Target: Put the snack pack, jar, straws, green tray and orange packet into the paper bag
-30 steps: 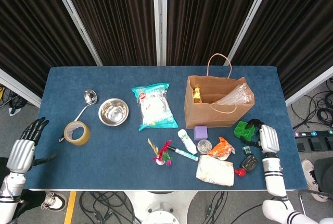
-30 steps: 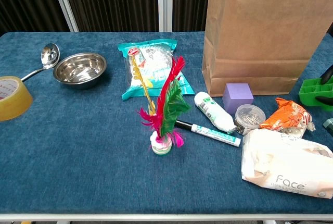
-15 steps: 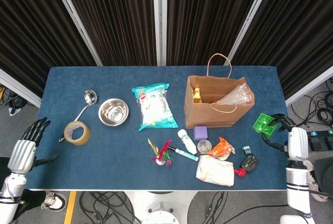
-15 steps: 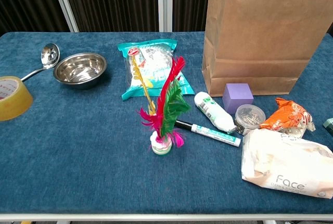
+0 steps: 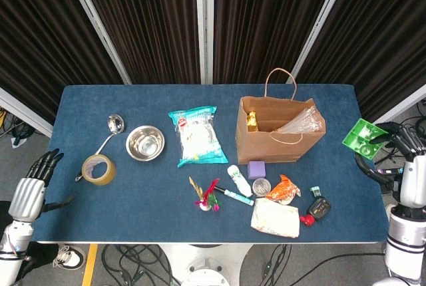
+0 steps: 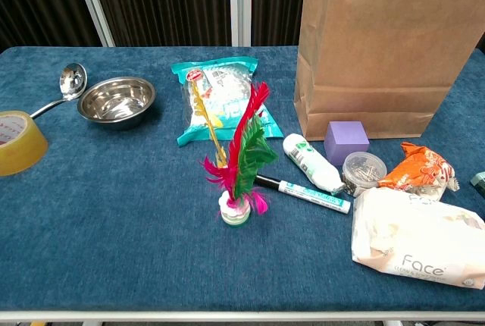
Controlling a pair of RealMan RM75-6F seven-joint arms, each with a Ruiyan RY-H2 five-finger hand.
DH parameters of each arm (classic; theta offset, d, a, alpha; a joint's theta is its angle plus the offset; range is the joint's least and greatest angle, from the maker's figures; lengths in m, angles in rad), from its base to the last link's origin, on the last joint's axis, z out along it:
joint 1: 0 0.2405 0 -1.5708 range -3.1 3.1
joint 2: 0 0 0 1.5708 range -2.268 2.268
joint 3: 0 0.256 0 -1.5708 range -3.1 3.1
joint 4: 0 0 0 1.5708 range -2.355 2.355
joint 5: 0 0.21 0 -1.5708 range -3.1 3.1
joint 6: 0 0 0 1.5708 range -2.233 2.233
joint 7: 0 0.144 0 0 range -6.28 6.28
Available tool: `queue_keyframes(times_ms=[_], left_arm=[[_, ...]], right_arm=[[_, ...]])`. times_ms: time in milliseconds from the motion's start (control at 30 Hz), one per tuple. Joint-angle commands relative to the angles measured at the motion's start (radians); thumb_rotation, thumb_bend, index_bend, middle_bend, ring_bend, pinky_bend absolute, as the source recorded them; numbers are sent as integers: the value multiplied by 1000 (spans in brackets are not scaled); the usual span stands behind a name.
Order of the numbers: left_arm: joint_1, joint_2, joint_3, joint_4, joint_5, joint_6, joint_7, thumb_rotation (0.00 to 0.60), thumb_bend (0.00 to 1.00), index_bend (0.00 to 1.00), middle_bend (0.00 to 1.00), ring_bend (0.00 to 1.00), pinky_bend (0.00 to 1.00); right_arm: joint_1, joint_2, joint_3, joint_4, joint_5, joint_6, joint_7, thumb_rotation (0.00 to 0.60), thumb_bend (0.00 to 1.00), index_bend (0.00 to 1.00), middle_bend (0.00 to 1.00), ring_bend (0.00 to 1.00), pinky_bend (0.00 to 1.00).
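Green tray (image 5: 362, 138) is now being held up off the table (image 5: 100, 110) by the right hand (image 5: 405, 149), out past the table's right edge and to the right of the paper bag (image 5: 278, 130). It's tilting, open side facing the head camera. Half a second ago it was lower and closer in, but already lifted out of the chest view; a second ago it was sitting on the table with the hand over it. So it's travelling up and outward. Chest view isn't showing tray or hand any more.

Right hand's fingers are curling around the tray's right edge, gripping it.

Paper bag is standing upright at the back right of the table, unmoved. Inside, the straws (image 5: 298, 121) are leaning in a clear wrap and a gold-topped jar (image 5: 251, 120) is showing at the left.

Orange packet (image 5: 284, 189) is lying in front of the bag, touching the small clear tub (image 5: 261, 186), same spot as before. Snack pack (image 5: 198, 135) is lying flat to the bag's left, untouched.

Left hand (image 5: 32, 187) is hanging off the table's left front corner, fingers loosely spread, holding nothing, not shifting.

Rest is sitting unchanged: purple cube (image 6: 346, 142), white bottle (image 6: 309, 162), marker (image 6: 311, 192), feather shuttlecock (image 6: 239, 165), wipes pack (image 6: 415, 238), steel bowl (image 6: 117, 101), ladle (image 6: 61, 89), tape roll (image 6: 19, 142).
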Motion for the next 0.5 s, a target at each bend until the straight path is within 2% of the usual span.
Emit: queue_keyframes(times_ms=[33,167,500], left_arm=[[2,3,-2,-1,-3,1,0,600,58,107,144,12,156],[6,11,-6,0,-12,-2,-5,600,58,107,143,12,156],[10,18,-12,2,-24,-5,-14,600,58,107,143,12,156]], right_arm=[[132,-29,96,-41,75,-97,-138,600,156,530,433,392,549],[242,-108,138,-7,134,-157,-251,600,157,529,433,392,549],[367,-248,117,72,250,-249,-414,600,151,530,431,392,549]])
